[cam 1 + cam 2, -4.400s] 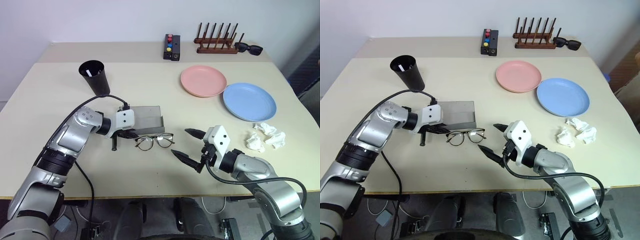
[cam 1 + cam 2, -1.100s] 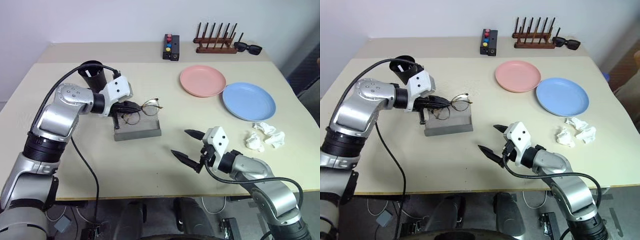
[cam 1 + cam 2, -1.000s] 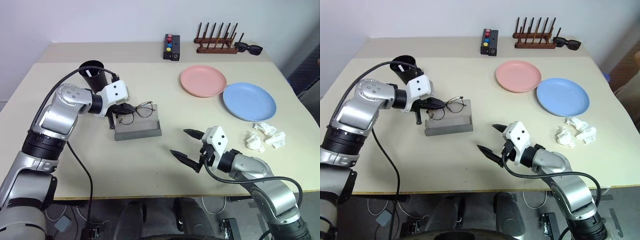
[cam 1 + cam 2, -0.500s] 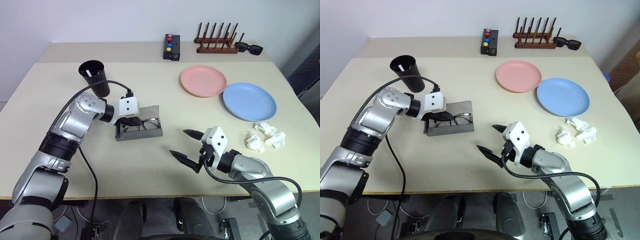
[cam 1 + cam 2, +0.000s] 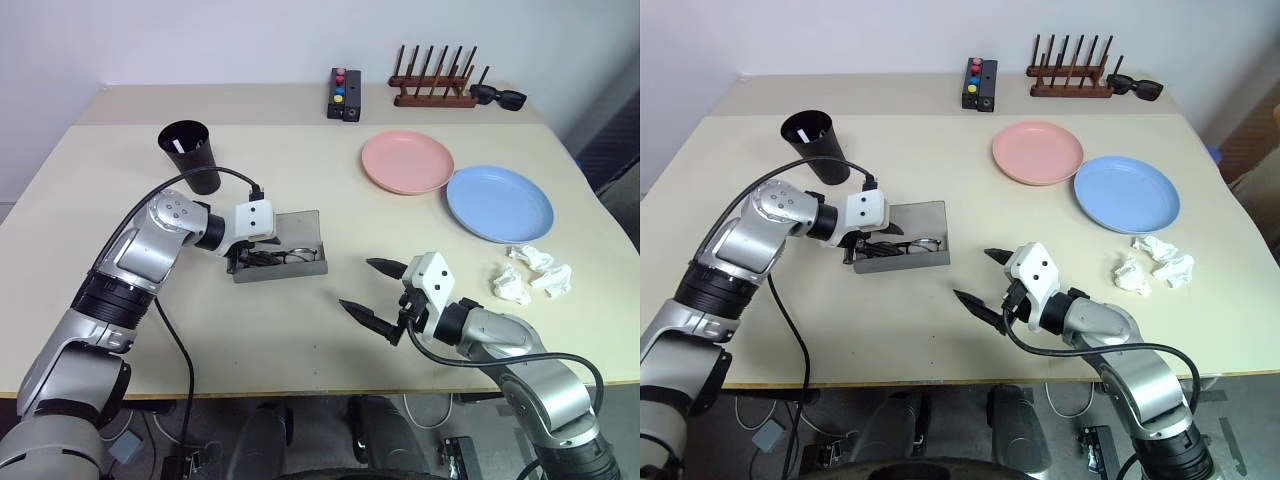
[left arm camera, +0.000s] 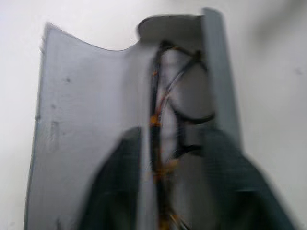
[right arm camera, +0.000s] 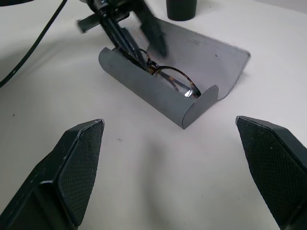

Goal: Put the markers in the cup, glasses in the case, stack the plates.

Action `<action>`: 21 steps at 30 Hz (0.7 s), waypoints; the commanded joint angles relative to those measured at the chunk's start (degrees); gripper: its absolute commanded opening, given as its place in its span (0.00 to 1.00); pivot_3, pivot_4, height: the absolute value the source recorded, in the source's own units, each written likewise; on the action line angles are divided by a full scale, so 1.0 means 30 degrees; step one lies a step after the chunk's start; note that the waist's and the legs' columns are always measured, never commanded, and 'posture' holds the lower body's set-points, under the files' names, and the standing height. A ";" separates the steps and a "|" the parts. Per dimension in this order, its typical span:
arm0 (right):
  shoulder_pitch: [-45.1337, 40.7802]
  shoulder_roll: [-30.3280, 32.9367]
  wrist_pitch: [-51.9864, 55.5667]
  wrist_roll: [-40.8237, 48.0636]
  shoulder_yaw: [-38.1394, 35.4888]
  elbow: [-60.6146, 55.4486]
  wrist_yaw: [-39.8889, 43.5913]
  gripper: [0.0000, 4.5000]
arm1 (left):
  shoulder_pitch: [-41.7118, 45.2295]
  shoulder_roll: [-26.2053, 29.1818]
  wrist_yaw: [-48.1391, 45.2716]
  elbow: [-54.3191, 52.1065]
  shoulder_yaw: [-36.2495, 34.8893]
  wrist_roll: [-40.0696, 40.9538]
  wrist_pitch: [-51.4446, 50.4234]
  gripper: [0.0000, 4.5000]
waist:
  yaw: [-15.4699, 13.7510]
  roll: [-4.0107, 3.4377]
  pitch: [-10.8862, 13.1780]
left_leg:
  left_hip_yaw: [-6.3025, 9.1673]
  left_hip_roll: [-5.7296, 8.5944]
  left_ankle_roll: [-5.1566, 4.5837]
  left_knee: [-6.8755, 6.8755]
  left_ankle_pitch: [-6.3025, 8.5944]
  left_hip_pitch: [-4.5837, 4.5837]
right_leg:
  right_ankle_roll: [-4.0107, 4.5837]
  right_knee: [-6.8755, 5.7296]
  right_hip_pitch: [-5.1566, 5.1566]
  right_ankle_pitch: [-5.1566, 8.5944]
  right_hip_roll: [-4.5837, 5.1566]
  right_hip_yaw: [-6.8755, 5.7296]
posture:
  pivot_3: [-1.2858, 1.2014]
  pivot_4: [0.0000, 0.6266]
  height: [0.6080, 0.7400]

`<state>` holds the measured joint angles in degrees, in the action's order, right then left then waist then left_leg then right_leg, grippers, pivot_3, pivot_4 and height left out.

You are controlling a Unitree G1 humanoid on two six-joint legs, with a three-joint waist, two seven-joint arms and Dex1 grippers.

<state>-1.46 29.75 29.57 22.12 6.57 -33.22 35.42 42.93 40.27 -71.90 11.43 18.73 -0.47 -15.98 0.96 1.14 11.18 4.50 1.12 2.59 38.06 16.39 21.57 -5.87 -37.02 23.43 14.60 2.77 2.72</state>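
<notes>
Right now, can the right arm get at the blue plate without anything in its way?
Probably yes. The right gripper hangs with jaws wide open and empty over bare table, and the blue plate lies beyond it with nothing on it. The crumpled tissues sit beside the plate's near edge, not across the path.

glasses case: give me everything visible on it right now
The case is grey, felt-like and hinged, lying open on the table, lid flat toward the table's far side, curved tray toward the near edge. The wire-framed glasses lie inside the tray. The left hand sits at its end nearest the cup, fingers spread over the glasses.
</notes>
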 commanded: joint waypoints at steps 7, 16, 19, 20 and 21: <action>-0.0483 -0.0045 -0.0375 0.0055 0.0010 0.0032 0.0413 1.00 | 0.2146 -0.0844 0.0819 -0.0151 -0.3681 0.3309 -0.2779 0.49 | -0.0018 0.0005 0.0002 | 0.0004 0.0001 0.0000 0.0007 0.0000 0.0003 | -0.0001 -0.0003 0.0000 -0.0001 -0.0002 -0.0010 | 0.52 0.24 0.96; -0.0906 0.0016 -0.0234 0.0088 0.0029 -0.0222 0.0546 1.00 | 0.2985 -0.1033 0.4869 0.4706 -0.2629 -0.0309 0.0486 0.00 | 0.0014 0.0003 0.0001 | 0.0001 0.0003 0.0000 -0.0001 0.0000 -0.0014 | -0.0002 -0.0015 0.0001 -0.0002 -0.0012 -0.0004 | 0.52 0.24 0.96; -0.1119 0.0046 -0.0146 0.0146 -0.0050 -0.0390 0.0553 1.00 | 0.2969 -0.1589 0.5848 0.6071 -0.2102 -0.1247 0.1511 0.00 | -0.0070 0.0005 0.0002 | 0.0000 0.0008 0.0001 0.0001 0.0000 -0.0002 | -0.0004 -0.0005 0.0001 -0.0003 -0.0003 -0.0004 | 0.52 0.24 0.96; -0.1152 0.0048 -0.0139 0.0145 -0.0056 -0.0401 0.0555 1.00 | 0.2917 -0.1733 0.6100 0.6369 -0.1817 -0.1646 0.1717 0.00 | -0.0099 0.0005 0.0002 | 0.0001 0.0014 0.0000 0.0002 0.0000 0.0002 | -0.0006 -0.0003 0.0001 -0.0003 0.0007 -0.0006 | 0.52 0.24 0.96; -0.1156 0.0055 -0.0124 0.0152 -0.0061 -0.0430 0.0552 1.00 | 0.2885 -0.1822 0.6231 0.6553 -0.1637 -0.1914 0.1842 0.00 | -0.0097 0.0006 0.0002 | 0.0002 0.0018 0.0000 0.0004 0.0000 0.0007 | -0.0008 -0.0002 0.0001 -0.0004 0.0011 -0.0008 | 0.52 0.24 0.96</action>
<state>-4.62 29.86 29.62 22.06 6.59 -32.30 36.91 50.86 34.78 -54.41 31.26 13.04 -4.71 -12.09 0.67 1.16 11.19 4.51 1.18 2.59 38.08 16.39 21.61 -5.89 -37.02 23.44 14.59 2.81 2.70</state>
